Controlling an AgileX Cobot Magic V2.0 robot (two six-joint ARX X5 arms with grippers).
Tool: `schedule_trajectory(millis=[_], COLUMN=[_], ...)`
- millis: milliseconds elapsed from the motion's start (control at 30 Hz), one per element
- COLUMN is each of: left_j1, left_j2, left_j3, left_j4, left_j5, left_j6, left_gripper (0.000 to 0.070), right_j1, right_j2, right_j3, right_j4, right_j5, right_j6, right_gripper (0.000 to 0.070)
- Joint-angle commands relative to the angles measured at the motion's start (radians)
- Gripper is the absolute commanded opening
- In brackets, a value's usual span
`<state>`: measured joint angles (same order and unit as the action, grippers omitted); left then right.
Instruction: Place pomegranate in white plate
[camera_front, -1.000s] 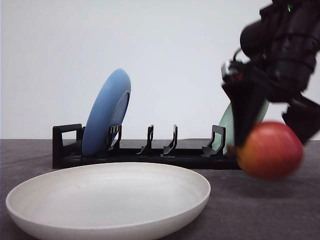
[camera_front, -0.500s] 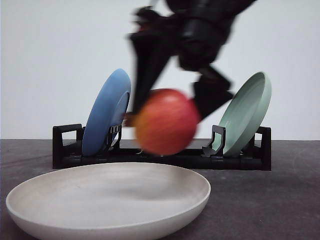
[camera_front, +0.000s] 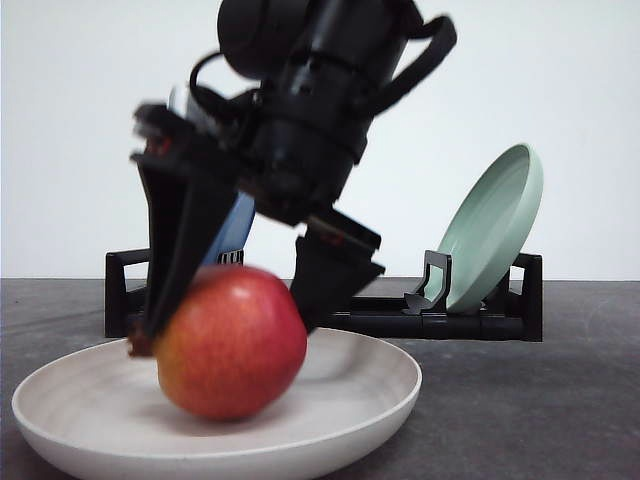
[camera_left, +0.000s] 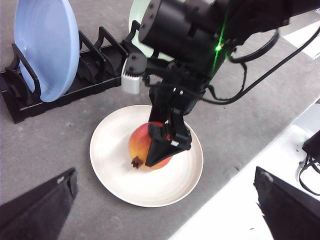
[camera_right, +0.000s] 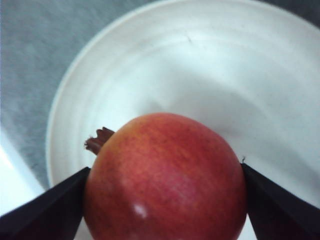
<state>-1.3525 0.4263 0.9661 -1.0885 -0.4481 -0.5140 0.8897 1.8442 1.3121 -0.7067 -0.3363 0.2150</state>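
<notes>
The red-orange pomegranate (camera_front: 232, 345) (camera_left: 140, 146) (camera_right: 165, 175) is low inside the white plate (camera_front: 385, 385) (camera_left: 150, 192) (camera_right: 200, 75), its brown crown pointing sideways. Whether it rests on the plate I cannot tell. My right gripper (camera_front: 228, 330) (camera_left: 150, 147) (camera_right: 162, 210) reaches down from above and is shut on the fruit, one black finger on each side. In the left wrist view my left gripper (camera_left: 160, 215) hangs high above the near side of the plate, its fingers (camera_left: 35, 210) wide apart and holding nothing.
Behind the white plate stands a black dish rack (camera_front: 450, 322) (camera_left: 95, 65). A blue plate (camera_front: 235, 225) (camera_left: 47, 45) leans in its left end, a pale green plate (camera_front: 495, 225) in its right end. A white surface (camera_left: 280, 150) borders the grey mat.
My right arm has swung left and downward with the pomegranate, from beside the green plate to low inside the white plate.
</notes>
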Motion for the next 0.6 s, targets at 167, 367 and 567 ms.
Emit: schedule_trajectory(millis=[167,367,567], left_j1=[-0.013,-0.013,-0.013], left_j2=[0.003,0.003,0.003], left_j3=[0.013,0.013,0.013], left_j4=[0.011,0.011,0.011], left_j5=[-0.023,-0.027,-0.027], left_j6=[-0.008,-0.008,-0.022], left_gripper=[0.0700,0.0700,0.0700], right_j1=[0.016,0.017,0.008], right_j2=[0.026,0.025,-0.013], right_j3=[0.018,0.018,0.044], right_j4=[0.008,0.008,-0.013], right_j5=[0.004,0.003,0.004], right_j6=[0.008,0.005,-0.018], right_gripper=[0.0605,0.0700,0.0700])
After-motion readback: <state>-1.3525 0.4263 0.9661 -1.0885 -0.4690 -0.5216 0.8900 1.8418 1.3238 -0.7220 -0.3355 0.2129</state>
